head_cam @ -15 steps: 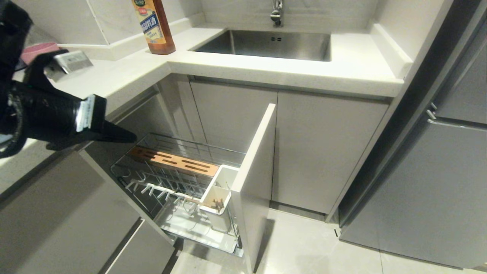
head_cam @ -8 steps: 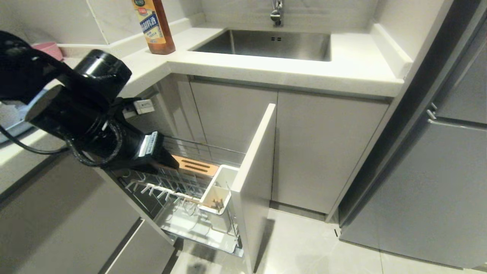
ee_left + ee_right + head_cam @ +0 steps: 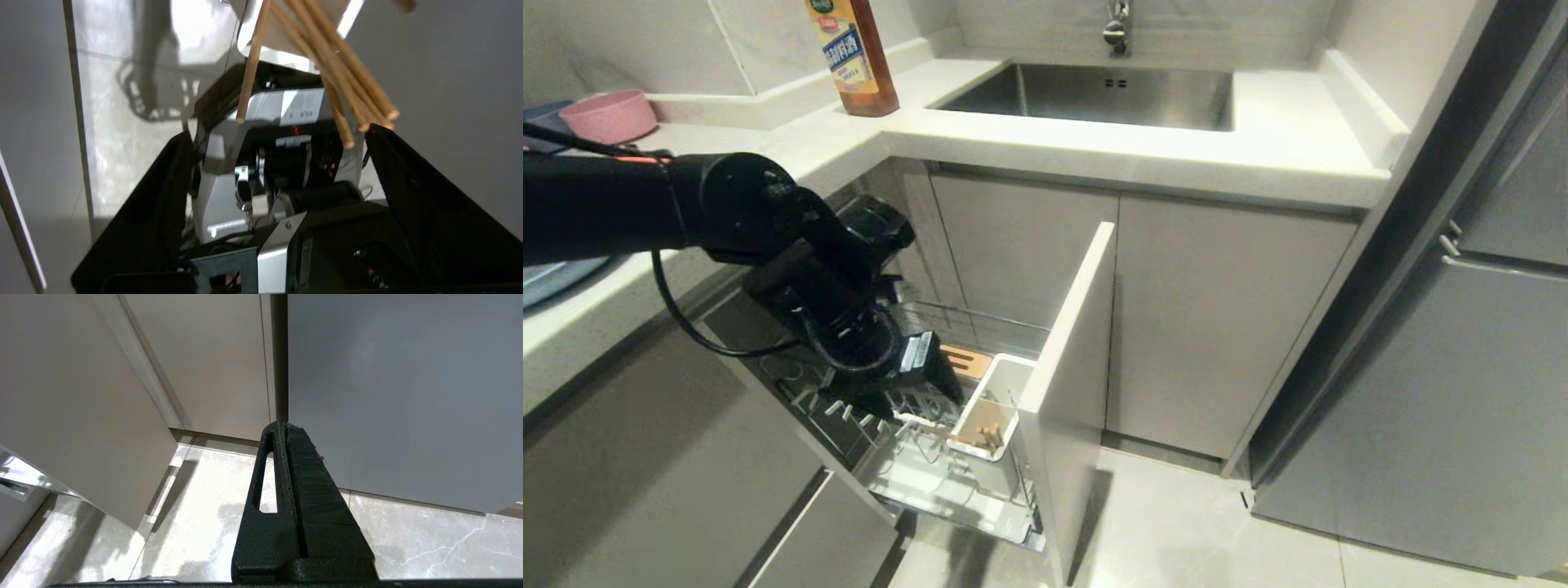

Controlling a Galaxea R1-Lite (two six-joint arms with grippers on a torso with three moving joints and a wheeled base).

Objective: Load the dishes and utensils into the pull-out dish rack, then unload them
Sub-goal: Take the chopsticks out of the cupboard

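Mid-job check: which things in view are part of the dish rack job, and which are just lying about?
Part of the job:
- pull-out dish rack
- utensil cup
- chopsticks standing in the cup
- left gripper, open, over the rack beside the cup

Just lying about:
- pink bowl
- sauce bottle
- sink
- right gripper, shut, parked well above the floor

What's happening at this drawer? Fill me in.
The left gripper has reached down into the pull-out dish rack, beside the white utensil cup, jaws open. Wooden chopsticks stand in that cup, not gripped. The right gripper is held shut well above the floor, idle.
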